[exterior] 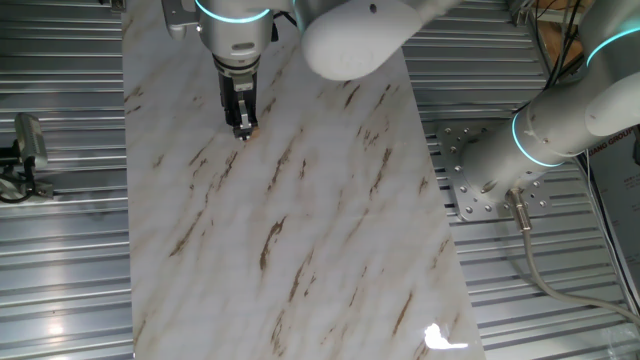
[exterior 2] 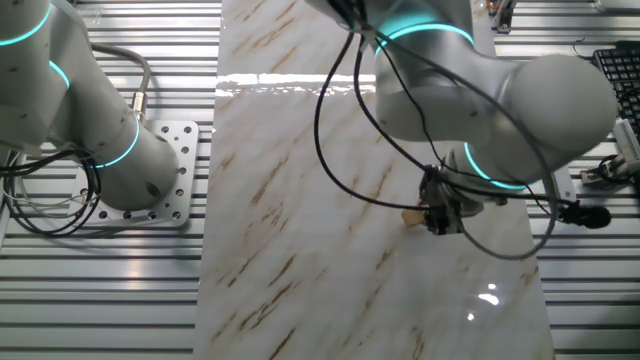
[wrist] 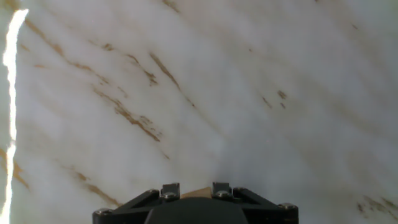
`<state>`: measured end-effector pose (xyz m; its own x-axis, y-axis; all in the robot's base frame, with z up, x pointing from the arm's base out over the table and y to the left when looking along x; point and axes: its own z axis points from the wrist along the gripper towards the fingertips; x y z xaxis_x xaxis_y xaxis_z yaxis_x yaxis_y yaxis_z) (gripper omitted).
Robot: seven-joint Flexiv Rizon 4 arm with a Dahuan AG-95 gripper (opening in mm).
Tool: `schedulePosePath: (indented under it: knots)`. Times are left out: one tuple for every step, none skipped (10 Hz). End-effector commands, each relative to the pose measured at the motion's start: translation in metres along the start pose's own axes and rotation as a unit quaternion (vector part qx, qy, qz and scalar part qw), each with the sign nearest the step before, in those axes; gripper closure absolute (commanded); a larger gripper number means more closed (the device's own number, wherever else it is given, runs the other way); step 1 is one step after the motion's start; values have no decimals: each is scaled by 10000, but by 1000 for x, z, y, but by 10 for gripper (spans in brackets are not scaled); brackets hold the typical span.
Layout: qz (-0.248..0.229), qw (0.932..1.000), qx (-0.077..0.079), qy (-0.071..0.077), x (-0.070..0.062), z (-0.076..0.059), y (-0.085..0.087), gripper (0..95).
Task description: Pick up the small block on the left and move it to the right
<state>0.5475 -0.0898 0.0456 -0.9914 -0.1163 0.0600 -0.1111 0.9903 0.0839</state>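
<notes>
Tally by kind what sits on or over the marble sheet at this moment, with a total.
Small wooden block: 1, light brown, between the gripper's fingers
Gripper: 1, black, closed on the block
Marble-pattern sheet: 1, white with brown veins
Total: 3

No readable text, labels, brands or numbers showed on the marble sheet. The white marble-patterned tabletop (exterior: 300, 220) under the black two-finger gripper (exterior: 243, 130) carried only brown veining. The white robot arm (exterior 2: 480, 90) with cyan light rings bore no legible marking.
</notes>
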Motion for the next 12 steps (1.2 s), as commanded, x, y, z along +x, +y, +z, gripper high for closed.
schedulePosePath:
  knots:
    - [137, 9999, 50, 5, -5, 2, 8, 950]
    - [159, 9999, 57, 5, -5, 2, 9, 950]
    - [349, 9993, 92, 2, -8, 3, 19, 950]
    - [442, 9989, 169, -12, -8, 5, 27, 950]
    - [489, 9987, 164, -25, -7, 6, 30, 950]
    - [510, 9985, 200, -43, -6, 7, 34, 950]
    - [628, 9977, 240, -59, -4, 8, 43, 950]
    - [702, 9971, 303, -58, -4, 8, 50, 950]
    - [794, 9964, 301, -52, -4, 7, 56, 950]
    - [869, 9957, 330, -51, -4, 6, 62, 950]
    - [969, 9947, 336, -61, -5, 7, 68, 950]
    - [1074, 9935, 366, -113, -6, 10, 75, 950]
